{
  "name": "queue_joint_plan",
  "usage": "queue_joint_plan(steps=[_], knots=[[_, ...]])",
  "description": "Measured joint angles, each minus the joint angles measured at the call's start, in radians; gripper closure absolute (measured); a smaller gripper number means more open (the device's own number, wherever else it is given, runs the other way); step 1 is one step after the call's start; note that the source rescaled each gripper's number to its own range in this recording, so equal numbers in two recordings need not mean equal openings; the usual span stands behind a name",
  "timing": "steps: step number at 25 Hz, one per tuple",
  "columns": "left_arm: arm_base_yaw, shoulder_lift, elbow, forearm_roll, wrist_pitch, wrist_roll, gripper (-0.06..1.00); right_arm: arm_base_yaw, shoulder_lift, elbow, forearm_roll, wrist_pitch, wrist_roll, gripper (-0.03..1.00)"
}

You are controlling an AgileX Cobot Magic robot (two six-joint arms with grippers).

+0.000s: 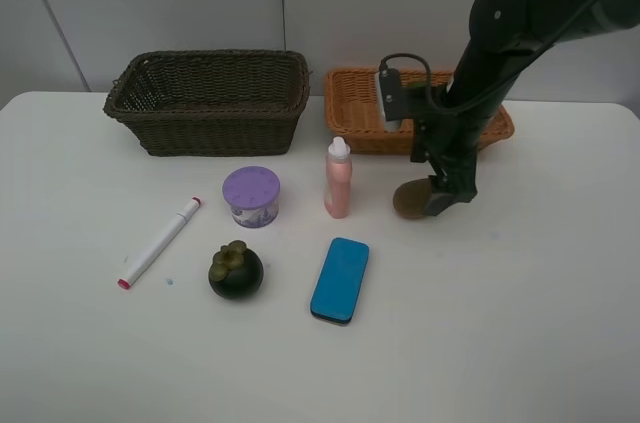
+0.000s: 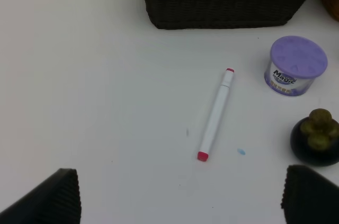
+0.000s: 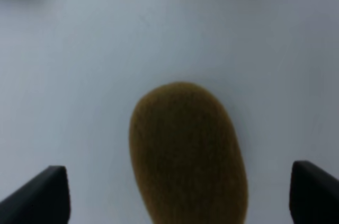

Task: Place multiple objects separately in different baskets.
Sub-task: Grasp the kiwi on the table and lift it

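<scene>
Kiwi [image 3: 188, 155], brown, fuzzy and egg-shaped, lies on the white table [image 1: 520, 323] before the light orange basket [image 1: 350, 111]. Your right gripper [image 3: 180, 203] straddles it, fingers [image 3: 45, 195] spread wide, neither touching it. Your pink bottle [image 1: 338, 181] stands upright just beside the fruit; the blue block [image 1: 340, 280] lies well apart. Your left gripper [image 2: 183, 197] gapes too, well away from the marker [image 2: 216, 114].

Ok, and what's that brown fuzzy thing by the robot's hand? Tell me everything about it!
It is a kiwi: brown, egg-shaped, with dull, fuzzy-looking skin, whole and uncut. It lies on its side on the white table. In the high view it sits just in front of the orange basket and to the right of the pink bottle, touching neither. The right gripper hangs over it, open, one finger on each side, with bare table showing between them and the fruit.
</scene>
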Motion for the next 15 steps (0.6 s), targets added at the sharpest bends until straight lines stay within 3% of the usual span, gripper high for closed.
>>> queue_joint_plan(steps=[15], knots=[[0.000, 0.000, 0.000, 0.000, 0.000, 0.000, -0.05, 0.000, 0.071, 0.000, -0.030, -0.050, -0.004, -0.03]])
